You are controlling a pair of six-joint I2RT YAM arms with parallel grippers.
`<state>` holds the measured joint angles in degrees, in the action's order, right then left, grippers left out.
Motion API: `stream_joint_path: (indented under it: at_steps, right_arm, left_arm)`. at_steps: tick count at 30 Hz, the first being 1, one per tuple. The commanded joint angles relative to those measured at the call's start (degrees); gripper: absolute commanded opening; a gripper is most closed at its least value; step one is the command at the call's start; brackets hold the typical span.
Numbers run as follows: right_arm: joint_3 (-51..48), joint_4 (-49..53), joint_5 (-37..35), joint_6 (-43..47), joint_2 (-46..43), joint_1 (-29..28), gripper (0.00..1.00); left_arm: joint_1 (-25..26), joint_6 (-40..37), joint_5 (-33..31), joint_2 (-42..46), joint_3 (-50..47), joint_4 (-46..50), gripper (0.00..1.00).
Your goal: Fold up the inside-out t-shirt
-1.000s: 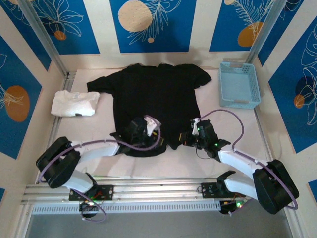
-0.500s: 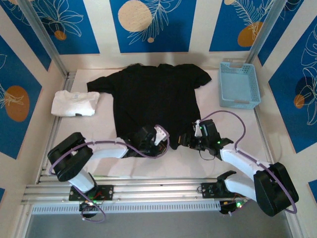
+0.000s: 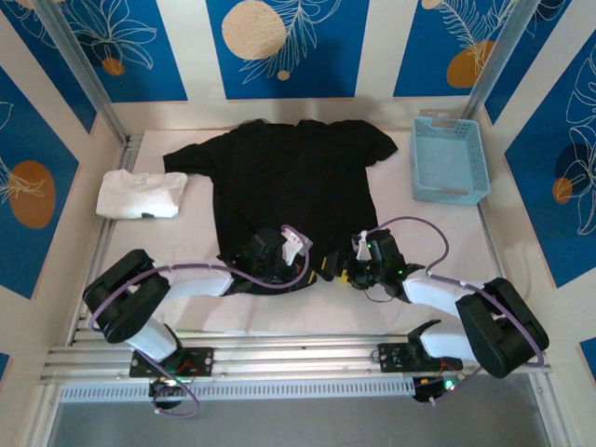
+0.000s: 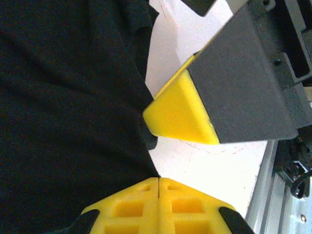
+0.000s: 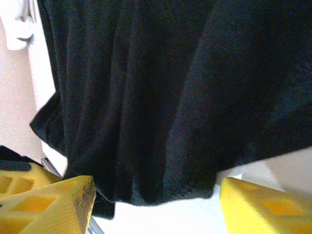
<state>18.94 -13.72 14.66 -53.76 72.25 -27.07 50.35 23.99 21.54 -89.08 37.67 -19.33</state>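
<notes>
The inside-out t-shirt (image 3: 293, 177) lies spread flat on the white table, black, collar at the far side and hem toward me. My left gripper (image 3: 307, 270) is at the near hem, just right of its middle. In the left wrist view its yellow fingertips (image 4: 158, 187) are pressed together, and the black hem (image 4: 97, 146) is drawn to a point right at their seam. My right gripper (image 3: 335, 270) sits close beside it, open. Its two yellow fingers (image 5: 46, 204) stand wide apart on either side of the hem edge (image 5: 156, 190), low over the table.
A folded white t-shirt (image 3: 142, 194) lies at the left edge of the table. A light-blue basket (image 3: 450, 160) stands at the far right. A metal rail (image 3: 279, 358) runs along the near edge by the arm bases. One right-gripper finger (image 4: 180, 114) shows close in the left wrist view.
My left gripper has gone from partly open to shut at the hem. My right gripper has opened wide and shifted left, closer to the left one.
</notes>
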Motion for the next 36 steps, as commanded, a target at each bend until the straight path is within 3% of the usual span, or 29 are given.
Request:
stream_joint_path:
  at_steps: [1,9,21,28,33,36]
  right_arm:
    - [-1.0,-5.68,0.67,-4.88,1.83,-0.44,0.68]
    - [-1.93,-11.18,-0.77,-9.01,3.67,-0.53,0.64]
    - [-2.55,-5.71,-6.56,-8.74,-5.3,-0.53,0.31]
    - [-2.03,-5.54,-6.55,-8.09,-6.86,-0.53,0.1]
    - [-0.85,-3.67,-6.84,-6.48,-8.11,-0.57,0.01]
    - [-0.23,-3.17,-6.67,-5.8,-9.1,-0.54,0.0]
  left_arm:
    - [-0.36,1.53,2.63,1.06,-1.01,-2.8,0.0]
    - [-0.41,1.38,2.04,0.92,-1.41,-2.87,0.0]
    - [-3.33,2.83,-0.15,1.65,-3.55,-2.83,0.02]
    - [-6.52,6.39,2.53,1.78,-5.5,-7.19,0.0]
    - [-8.64,8.52,5.06,3.15,-6.55,-9.92,0.0]
    - [-9.72,9.0,5.19,3.56,-6.88,-10.2,0.0]
